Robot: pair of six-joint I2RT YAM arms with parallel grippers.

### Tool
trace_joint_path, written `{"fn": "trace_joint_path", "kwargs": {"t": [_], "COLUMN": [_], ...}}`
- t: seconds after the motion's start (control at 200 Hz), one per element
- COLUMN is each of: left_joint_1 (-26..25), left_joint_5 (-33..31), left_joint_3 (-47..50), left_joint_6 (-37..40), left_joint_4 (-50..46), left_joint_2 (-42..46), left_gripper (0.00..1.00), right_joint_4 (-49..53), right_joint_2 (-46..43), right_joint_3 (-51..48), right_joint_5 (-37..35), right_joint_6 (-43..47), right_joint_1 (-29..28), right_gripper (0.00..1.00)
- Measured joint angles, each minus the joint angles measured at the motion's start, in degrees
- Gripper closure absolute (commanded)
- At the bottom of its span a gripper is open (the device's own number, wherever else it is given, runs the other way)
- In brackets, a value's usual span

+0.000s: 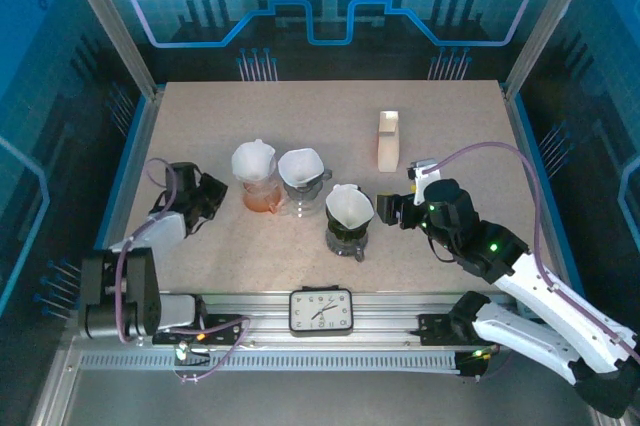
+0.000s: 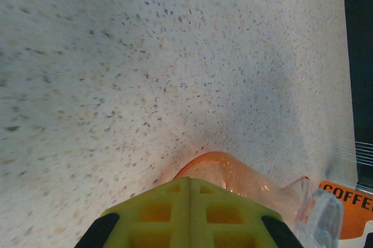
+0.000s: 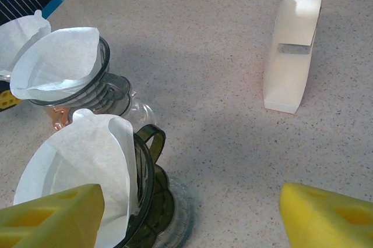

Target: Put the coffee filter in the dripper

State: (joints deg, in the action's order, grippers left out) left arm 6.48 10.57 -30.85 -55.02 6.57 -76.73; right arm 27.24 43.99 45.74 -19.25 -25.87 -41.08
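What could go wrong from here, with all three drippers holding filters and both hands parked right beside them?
The right hand is open beside the dark dripper, one finger close to its filter; a careless sideways move might snag the paper or tip the dripper.
The left hand, shut, points at the orange dripper, which stands close beside the clear dripper; a forward nudge could knock both.
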Motion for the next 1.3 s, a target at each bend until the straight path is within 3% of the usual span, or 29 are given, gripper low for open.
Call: {"fn": "trace_joint_path", "kwargs": {"t": [0.265, 0.996, 1.201, 1.246, 1.266, 1.296], "left_joint_1": [-2.21, -8.26, -6.73, -6.01, -5.75, -5.38], "left_joint_5": [0.87, 0.85, -0.92, -2.01, -2.51, -3.54], "left_joint_3": [2.03, 2.80, 2.86, 2.84, 2.84, 2.71], "left_joint_6": [-3.15, -6.54, -5.42, -4.76, -3.74, -2.62], "left_joint_4": [9.84, 20.02, 13.31, 11.06, 10.01, 8.00], "left_joint_2": [-8.57, -14.34, -6.01, -2.12, -0.37, 2.67], "left_gripper": [1.00, 1.00, 0.87, 0.78, 0.73, 0.63], "right_joint_4": [0.13, 0.13, 0.13, 0.13, 0.13, 0.11], "right_joint_2": [-0.48, 0.28, 0.20, 0.07, -0.02, -0.20], "right_joint_3": [0.00, -0.92, -1.09, -1.18, -1.27, -1.44], "right_joint_5": [0.00, 0.26, -0.02, -0.26, -0.35, -0.70], "right_joint_6": [-0.02, -0.90, -1.07, -1.05, -1.09, -1.31], "right_joint_1": [0.17, 0.28, 0.28, 0.31, 0.33, 0.35], "right_gripper": [0.20, 0.19, 0.18, 0.17, 0.09, 0.06]}}
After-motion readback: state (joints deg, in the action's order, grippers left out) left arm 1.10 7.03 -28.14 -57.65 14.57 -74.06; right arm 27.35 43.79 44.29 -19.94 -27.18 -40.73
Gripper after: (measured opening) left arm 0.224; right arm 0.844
